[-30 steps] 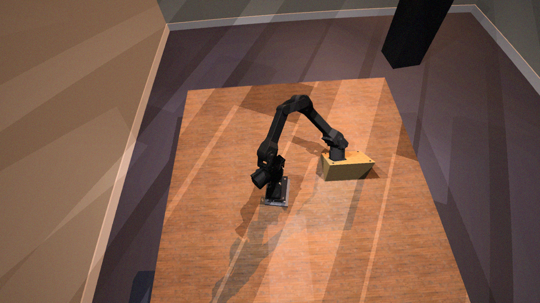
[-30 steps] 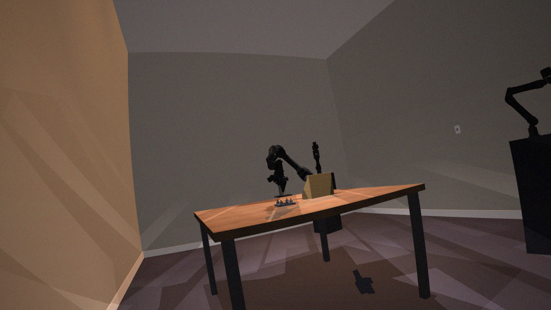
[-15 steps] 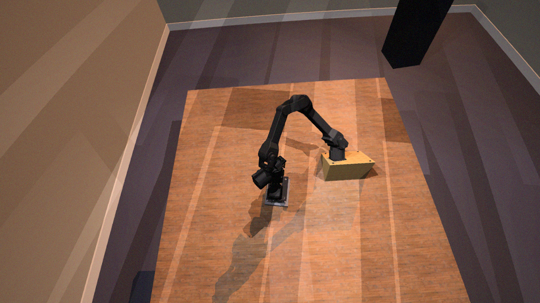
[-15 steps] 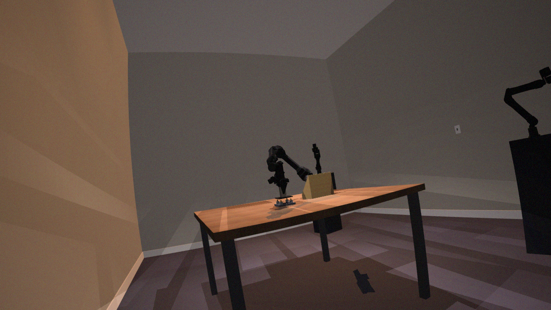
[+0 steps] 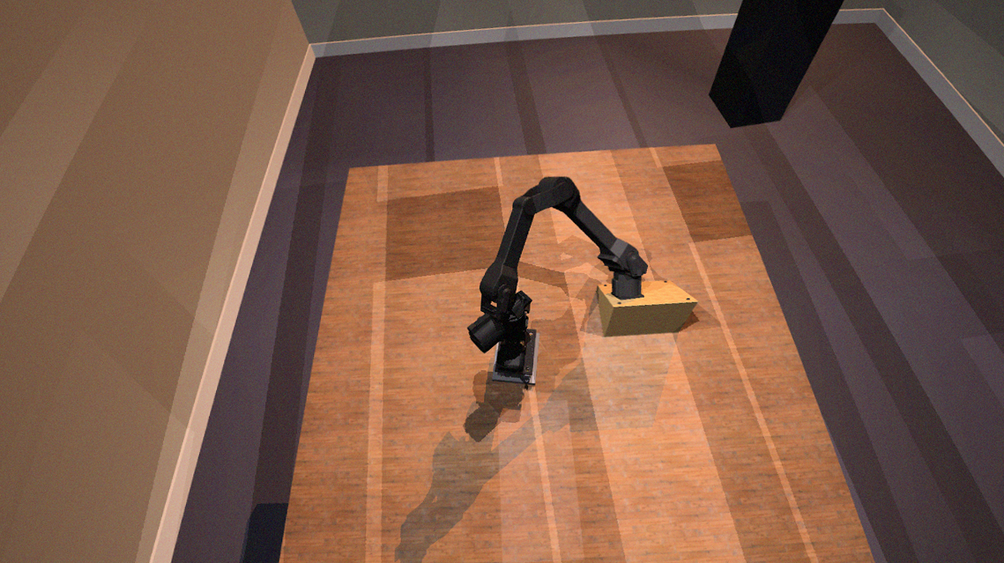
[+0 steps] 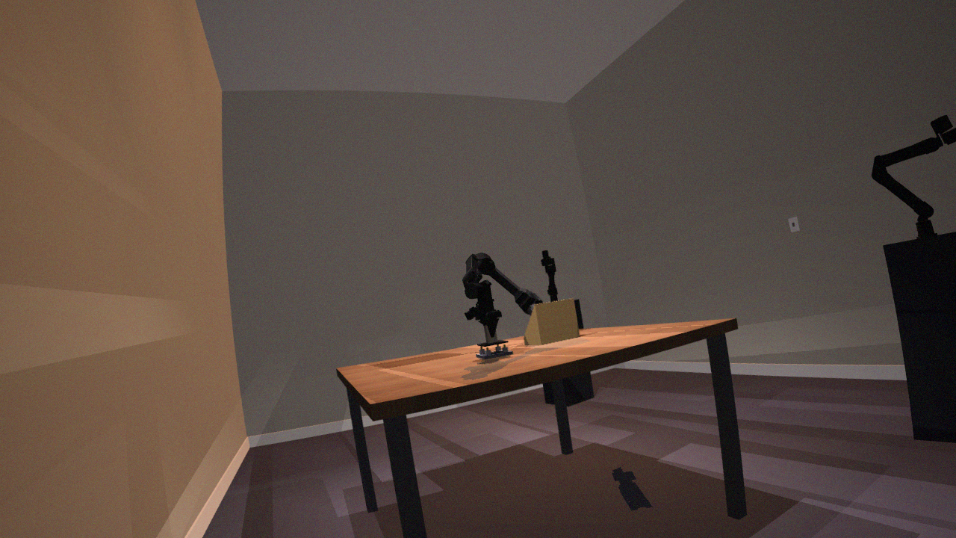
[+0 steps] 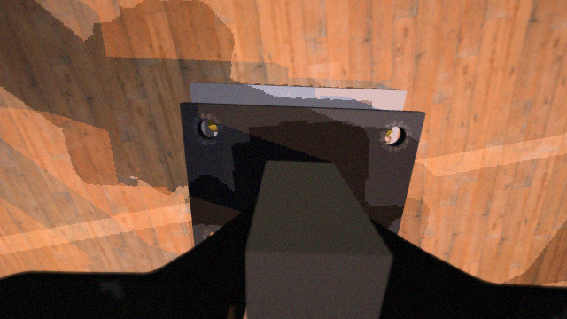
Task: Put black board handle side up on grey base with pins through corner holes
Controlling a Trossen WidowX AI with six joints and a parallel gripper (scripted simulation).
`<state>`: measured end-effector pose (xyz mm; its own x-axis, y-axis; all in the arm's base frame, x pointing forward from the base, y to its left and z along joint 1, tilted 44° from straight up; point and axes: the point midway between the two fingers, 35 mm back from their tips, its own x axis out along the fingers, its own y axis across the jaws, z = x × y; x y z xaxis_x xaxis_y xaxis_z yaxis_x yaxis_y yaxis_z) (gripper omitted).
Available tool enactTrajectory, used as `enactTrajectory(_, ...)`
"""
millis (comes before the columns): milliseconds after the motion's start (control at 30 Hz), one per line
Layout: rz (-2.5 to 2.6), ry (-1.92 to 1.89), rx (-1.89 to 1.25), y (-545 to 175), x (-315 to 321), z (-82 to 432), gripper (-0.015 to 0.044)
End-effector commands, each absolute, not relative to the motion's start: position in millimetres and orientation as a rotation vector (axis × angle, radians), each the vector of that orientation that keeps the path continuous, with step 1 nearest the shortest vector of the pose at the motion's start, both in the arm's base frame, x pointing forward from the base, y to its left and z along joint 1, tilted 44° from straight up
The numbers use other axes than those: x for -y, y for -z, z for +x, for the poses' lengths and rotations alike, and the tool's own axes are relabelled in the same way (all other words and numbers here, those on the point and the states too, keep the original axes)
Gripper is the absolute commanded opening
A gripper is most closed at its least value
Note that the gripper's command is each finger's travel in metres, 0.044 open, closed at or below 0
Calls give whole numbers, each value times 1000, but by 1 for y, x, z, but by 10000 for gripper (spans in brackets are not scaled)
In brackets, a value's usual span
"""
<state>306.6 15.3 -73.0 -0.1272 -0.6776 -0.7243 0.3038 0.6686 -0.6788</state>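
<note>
We find gold showing through the flat black board's (image 5: pixel 530 347) (image 6: pixel 492 343) (image 7: pixel 306 116) upper-left hole; the end effector (image 6: pixel 491 336) (image 7: pixel 300 212) grips its square grey handle (image 7: pixel 314 208) above the grey base (image 5: pixel 513 379) (image 6: pixel 494 355) (image 7: pixel 292 91); we advise centring both visible far pins before lowering level

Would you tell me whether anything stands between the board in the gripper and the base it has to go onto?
Nothing visible does: the black board hangs just above the grey base, with gold showing through two corner holes.
</note>
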Motion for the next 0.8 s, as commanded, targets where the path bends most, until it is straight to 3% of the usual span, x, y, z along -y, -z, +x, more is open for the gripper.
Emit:
enactTrajectory(0, -334, 862, -1471, 75, -14, 307, 0)
enactTrajectory(567, -337, 860, -1473, 78, -8, 304, 0)
enactTrajectory(767, -326, 861, -1473, 77, -10, 306, 157)
